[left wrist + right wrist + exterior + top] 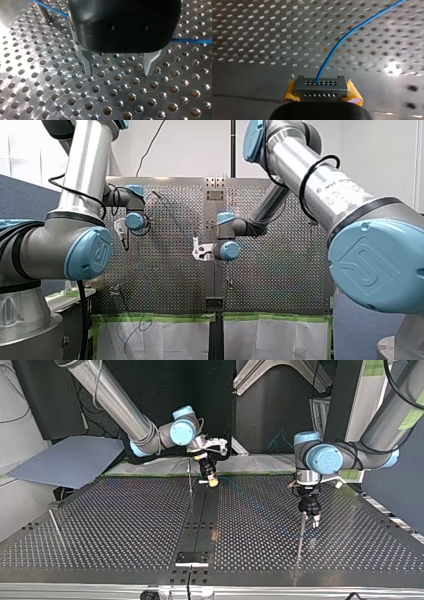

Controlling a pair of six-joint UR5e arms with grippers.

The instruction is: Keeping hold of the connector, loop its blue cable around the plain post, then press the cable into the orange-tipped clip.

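My right jaws are clamped on the connector (320, 87), with their yellow pads (353, 94) on its two short ends. The connector's long axis runs across from pad to pad. Its face, with two rows of small holes, points away from the wrist toward the perforated surface (262, 32). The blue cable (342, 41) leaves a hole in the upper row and curves away over the surface.

In the top view this arm holds the connector above the far edge, near the middle seam.

My left jaws stand apart with nothing between their metal fingers (87, 62), tips close to the surface. The cable passes behind them, near a metal post (43, 11).

There is lettering on my right arm (330, 182), but it is too blurred to read.
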